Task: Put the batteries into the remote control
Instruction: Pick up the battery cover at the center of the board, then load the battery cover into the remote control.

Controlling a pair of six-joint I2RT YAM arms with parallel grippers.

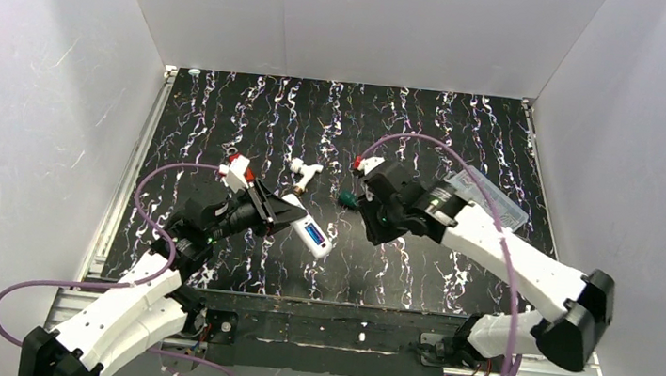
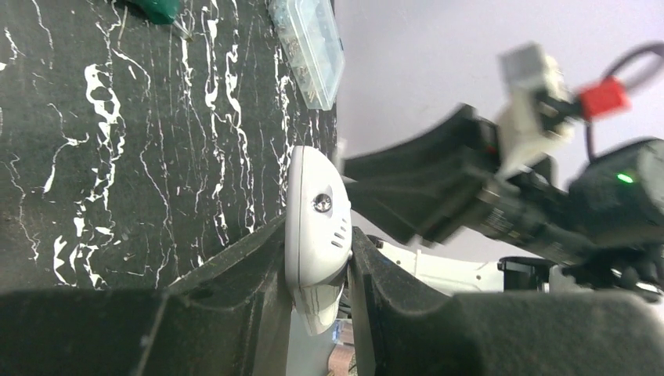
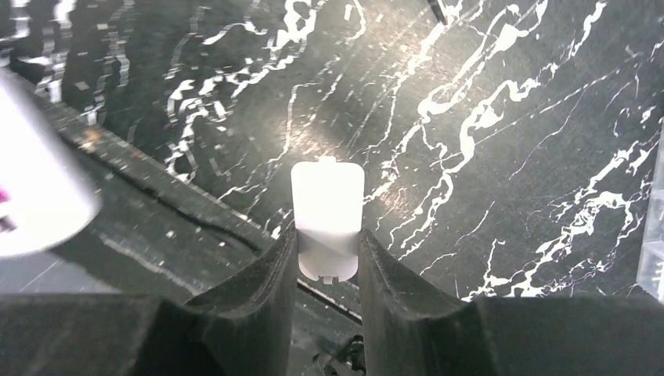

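Remote control (image 1: 314, 237), just one, clamped in left tool (image 2: 317, 251); right tool (image 3: 327, 247) pinches one white cover (image 3: 327, 196).

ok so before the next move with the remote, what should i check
1. Left hand shut on the remote control: ok.
2. Batteries seated: blue shows in the upturned recess, but how many there are and how they sit: cannot tell.
3. Right hand shut on the small white panel, probably the cover: ok.
4. Panel lined up with the recess: not ok, the two hands are apart.
5. Way between the hands free: the green screwdriver lies on the table close by the right hand; whether it is in the way: cannot tell.
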